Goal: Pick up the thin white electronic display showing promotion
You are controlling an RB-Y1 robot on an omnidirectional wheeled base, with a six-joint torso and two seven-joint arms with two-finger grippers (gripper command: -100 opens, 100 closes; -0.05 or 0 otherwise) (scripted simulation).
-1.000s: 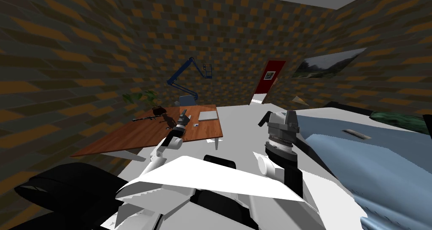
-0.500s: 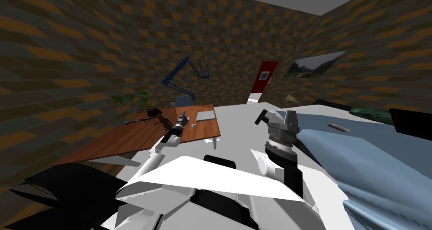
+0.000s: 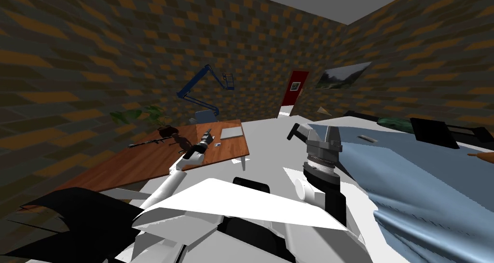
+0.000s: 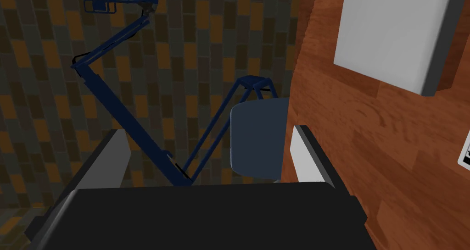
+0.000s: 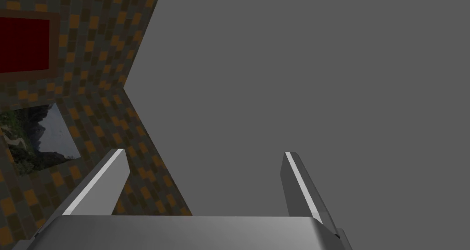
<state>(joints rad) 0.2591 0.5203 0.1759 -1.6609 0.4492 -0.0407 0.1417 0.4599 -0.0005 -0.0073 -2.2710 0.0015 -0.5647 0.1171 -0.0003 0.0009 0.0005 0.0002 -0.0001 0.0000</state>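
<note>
The reddish-brown wooden desk (image 3: 144, 161) carries a pale grey flat rectangular slab (image 3: 230, 132) near its far edge. The left gripper (image 4: 207, 131) hangs over the desk, its two fingers spread wide with nothing between them. The right gripper (image 5: 204, 152) is raised well apart from the desk, its fingers also spread and empty. The smallest thing, a thin white card-like display with a dark face (image 3: 218, 144), lies flat on the desk just beside the left gripper. I take it for the target, though the slab could also be meant. It looks light, stiff and smooth, probably fragile at the face. Because it lies flat, I judge it best pinched across its two thin edges.
</note>
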